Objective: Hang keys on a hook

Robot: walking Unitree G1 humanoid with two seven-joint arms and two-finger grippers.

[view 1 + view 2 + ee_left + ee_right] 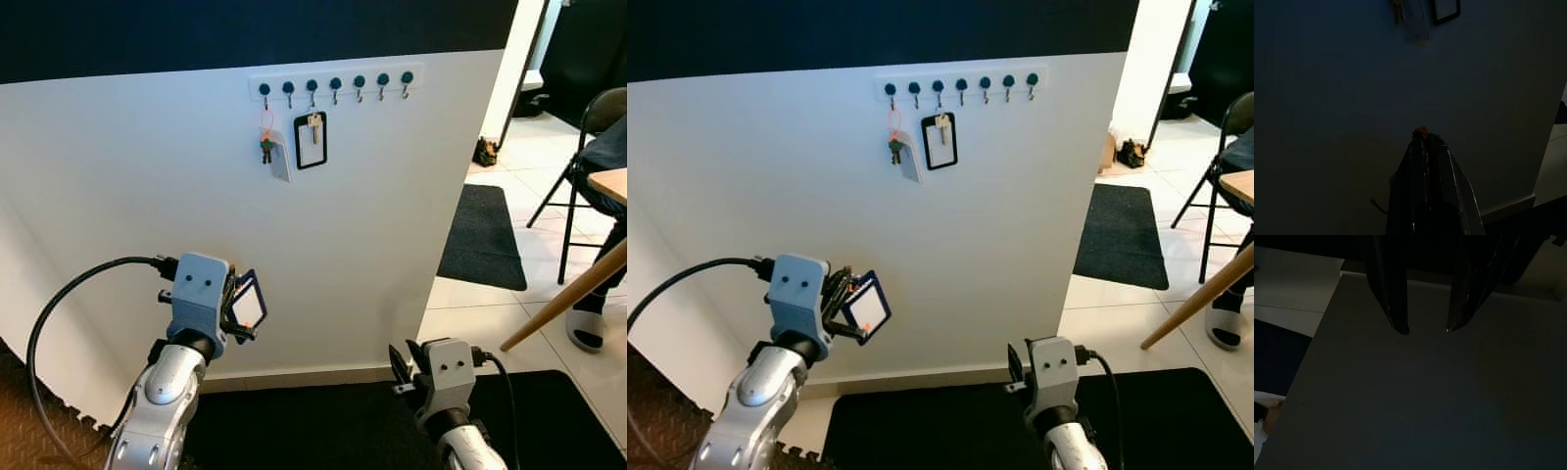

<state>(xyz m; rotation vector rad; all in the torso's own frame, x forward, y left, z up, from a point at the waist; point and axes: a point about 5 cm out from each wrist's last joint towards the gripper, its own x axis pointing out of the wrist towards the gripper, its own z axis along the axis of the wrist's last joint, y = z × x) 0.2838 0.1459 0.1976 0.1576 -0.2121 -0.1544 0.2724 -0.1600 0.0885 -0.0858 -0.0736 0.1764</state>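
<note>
The left gripper (238, 311) is pinched shut on a key tag (248, 306), a flat dark card with a white middle; it is held low, close to the white wall (127, 186); in the left wrist view the two black fingers (1425, 166) press together with a small orange bit at their tips. The hook rack (335, 84) is a long white strip high on the wall, with seven round blue knobs and small metal hooks under them; it lies up and a little to the right of the tag, well apart from it, so I think the arm must lift a long way. The left arm is the nearer one. Some hooks are taken; a bunch of keys (268, 145) with an orange loop and a pale tag hangs from the second; a black frame holder (312, 140) with a key hangs beside it; the hooks to the right look free. The right gripper (1425, 328) hangs low near a black floor mat (323, 431); its fingers are spread apart and hold nothing. The wall looks smooth and flat; the hooks look thin and shiny.
</note>
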